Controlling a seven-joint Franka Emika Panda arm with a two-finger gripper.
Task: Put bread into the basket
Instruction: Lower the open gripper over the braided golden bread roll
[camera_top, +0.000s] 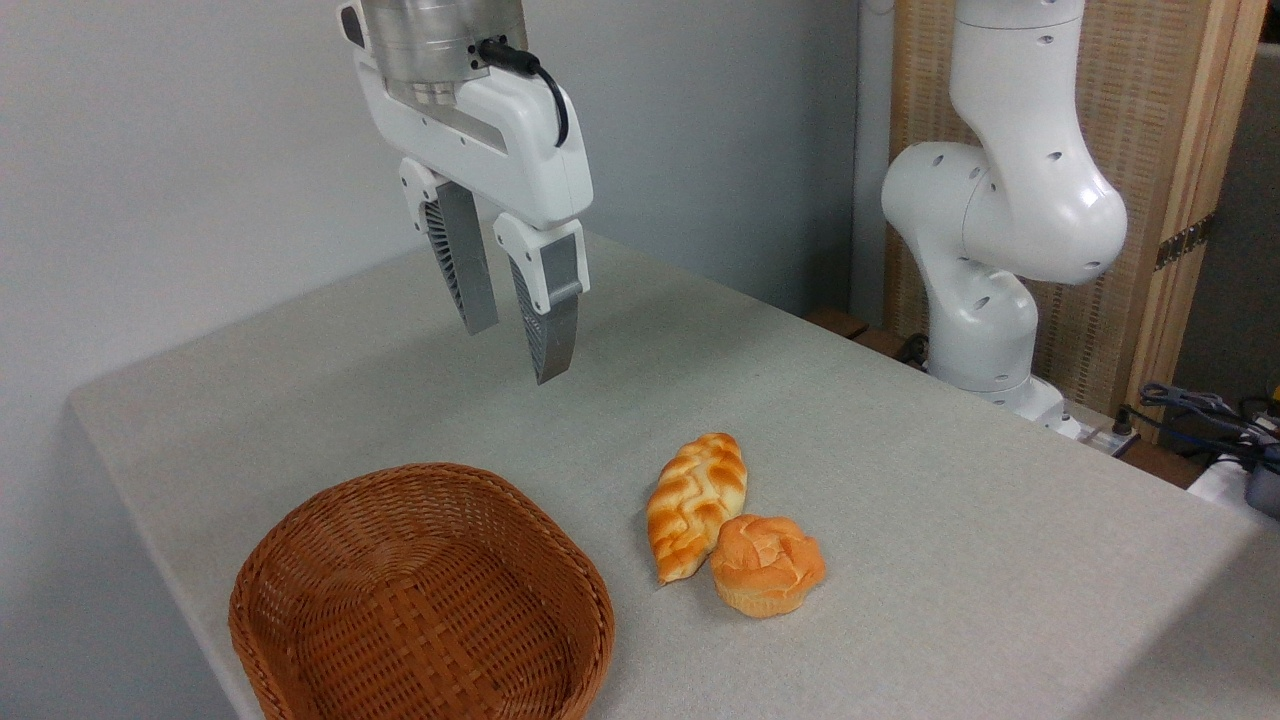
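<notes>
a: since the gripper hangs up in the air with nothing between its fingers, i'd say the pick hasn't started yet. jaws look parted fully wide, and they hold nothing.

b: yeah, agreed. the bread lies flat on the table, below and to the right of the gripper. its lower end sits right against the bun, looks like touching, though i can't swear to it from this angle.

a: that's the annoying bit. the loaf lies on a diagonal, so the fingers probably want to close across its narrow width near the upper half, away from the bun. grab low and you'd likely nudge the bun too.

b: makes sense. the basket is near the front left edge, empty, a little apart from the loaf. it's wide and shallow, so the drop should be forgiving.

a: my guess is the gap won't need to open more before descending, since the loaf looks narrower than the current spread. hard to judge though.

b: also the crust looks soft, so a hard squeeze could dent it. arm base stands at the far right edge, out of the way.
</notes>
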